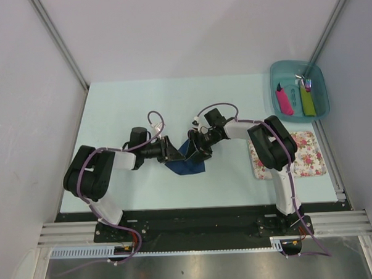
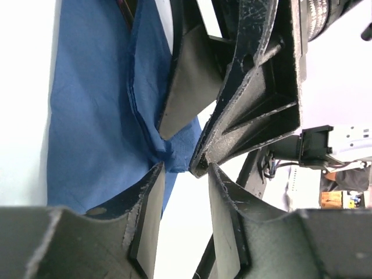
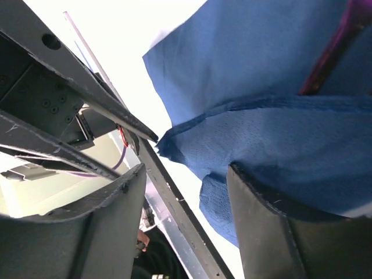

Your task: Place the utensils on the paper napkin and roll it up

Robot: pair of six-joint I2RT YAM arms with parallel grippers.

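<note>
The left gripper [image 2: 186, 174] has its two fingers [image 2: 145, 226] spread apart with a bare gap between them. One fingertip sits right at a pinched-up corner of the paper napkin [image 2: 87, 133] and is not clamped on it. Facing it tip to tip is the right gripper [image 3: 186, 174], also spread. Its two fingers [image 3: 273, 232] stand apart, and one is laid against the folded-over edge of the napkin [image 3: 261, 70], with a little of the paper reaching into the gap.

There is one napkin, dark navy. It lies about midway between the desk's left and right edges, nearer the near edge than the far one [image 1: 188, 164]. Part of it is doubled over on itself. One thin dark-purple spoon handle [image 3: 329, 55] pokes out of the fold at the napkin's far side (it is the only utensil I can make out there).

From above, the two grippers [image 1: 170, 149] [image 1: 195, 146] meet over the napkin's middle, with both arms bent inward from their bases.

Further out on the desk [image 1: 123, 105], one teal tray [image 1: 274, 86] sits in the far right corner. It holds cutlery wrapped in two napkins, one pink and one green. One floral mat [image 1: 307, 153] lies along the right edge toward the near corner, partly under the right arm.
</note>
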